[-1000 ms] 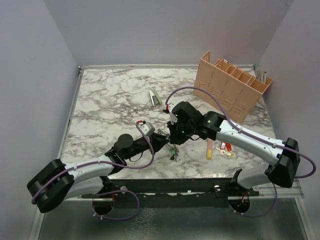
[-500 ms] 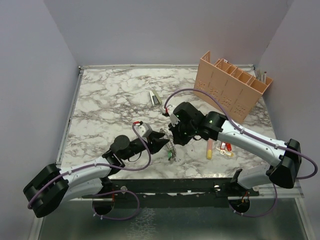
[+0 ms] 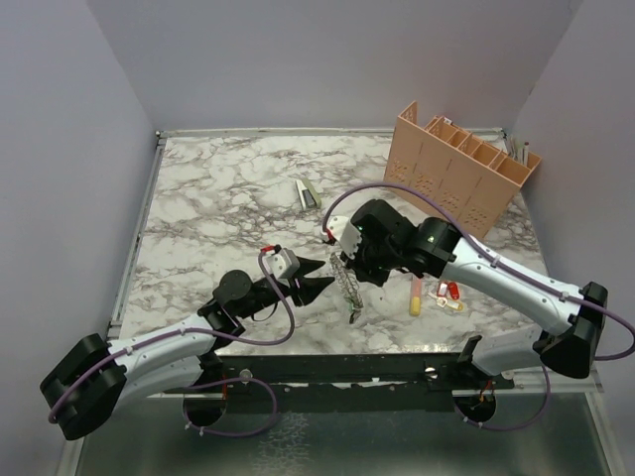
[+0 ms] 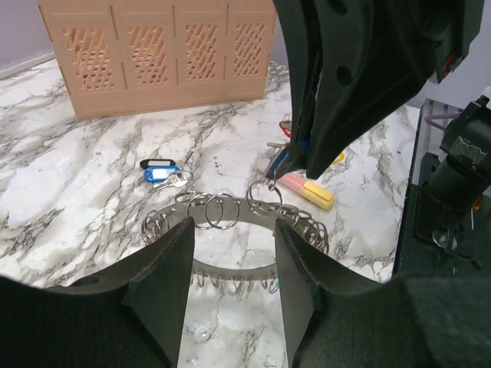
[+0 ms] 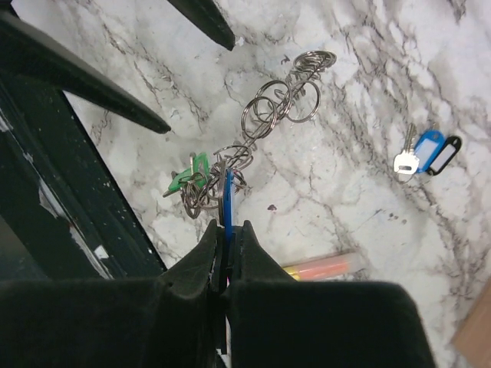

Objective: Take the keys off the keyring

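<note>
My right gripper (image 5: 227, 230) is shut on a blue key (image 5: 229, 195) seen edge-on. The keyring (image 5: 265, 119), a grey band lined with many small split rings, hangs from that key above the marble. A green key (image 5: 186, 175) dangles in the cluster of small rings near the blue one. From above, the right gripper (image 3: 349, 266) holds the keyring (image 3: 346, 286) tilted over the table's front. My left gripper (image 3: 325, 275) stands open just left of the ring, apart from it. In its own view the left gripper (image 4: 232, 230) frames the keyring (image 4: 230, 270), with nothing between its fingers.
A loose key with a blue tag (image 4: 161, 173) lies on the marble beyond the ring. A yellow-pink marker (image 3: 415, 295) and a bunch with red and yellow tags (image 3: 446, 295) lie right of the ring. A peach slotted organizer (image 3: 461, 178) stands at the back right.
The left gripper opened, let go of the ring and rose a little. The right gripper shifted slightly right and up, and the keyring now hangs from it alone.
</note>
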Robot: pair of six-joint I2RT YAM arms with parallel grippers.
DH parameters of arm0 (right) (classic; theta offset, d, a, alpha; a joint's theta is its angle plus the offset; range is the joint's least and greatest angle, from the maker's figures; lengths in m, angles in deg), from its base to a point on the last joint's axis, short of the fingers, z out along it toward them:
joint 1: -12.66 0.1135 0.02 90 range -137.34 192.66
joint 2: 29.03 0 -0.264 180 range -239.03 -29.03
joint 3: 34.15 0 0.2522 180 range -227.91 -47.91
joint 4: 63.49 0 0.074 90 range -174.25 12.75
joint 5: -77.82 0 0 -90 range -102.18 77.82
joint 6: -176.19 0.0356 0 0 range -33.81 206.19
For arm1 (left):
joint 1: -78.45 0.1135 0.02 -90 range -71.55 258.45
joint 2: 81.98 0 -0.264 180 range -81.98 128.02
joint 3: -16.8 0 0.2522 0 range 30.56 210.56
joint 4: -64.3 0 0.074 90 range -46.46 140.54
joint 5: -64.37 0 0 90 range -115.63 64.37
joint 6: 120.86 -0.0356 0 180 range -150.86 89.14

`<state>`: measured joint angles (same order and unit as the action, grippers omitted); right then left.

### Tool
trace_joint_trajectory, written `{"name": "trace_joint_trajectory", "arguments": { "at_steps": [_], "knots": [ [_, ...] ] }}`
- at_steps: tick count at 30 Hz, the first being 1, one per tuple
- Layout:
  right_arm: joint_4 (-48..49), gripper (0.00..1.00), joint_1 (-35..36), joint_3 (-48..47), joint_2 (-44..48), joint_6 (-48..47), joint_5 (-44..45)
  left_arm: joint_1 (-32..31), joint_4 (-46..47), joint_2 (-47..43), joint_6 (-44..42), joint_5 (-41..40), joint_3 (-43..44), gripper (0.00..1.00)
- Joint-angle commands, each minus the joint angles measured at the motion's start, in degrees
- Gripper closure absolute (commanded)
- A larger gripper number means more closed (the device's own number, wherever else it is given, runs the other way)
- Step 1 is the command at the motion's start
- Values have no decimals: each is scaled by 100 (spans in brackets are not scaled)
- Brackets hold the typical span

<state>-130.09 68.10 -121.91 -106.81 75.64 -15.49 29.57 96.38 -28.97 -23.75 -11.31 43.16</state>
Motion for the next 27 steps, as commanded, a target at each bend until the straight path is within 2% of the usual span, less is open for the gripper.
{"name": "trace_joint_trajectory", "arguments": {
  "at_steps": [1,9,15,27],
  "knots": [
    [-77,100,35,-308,354,-1041,-239,-25,-119,-60,-340,307,165,52],
    [51,100,37,-9,725,-1904,-557,10,-141,92,-682,921,467,50],
    [185,100,37,485,1101,-2330,-682,70,-212,-21,-1010,1359,487,45],
    [153,100,36,495,1019,-2852,-1231,67,-300,352,-1107,2427,745,43]
  ]
}}
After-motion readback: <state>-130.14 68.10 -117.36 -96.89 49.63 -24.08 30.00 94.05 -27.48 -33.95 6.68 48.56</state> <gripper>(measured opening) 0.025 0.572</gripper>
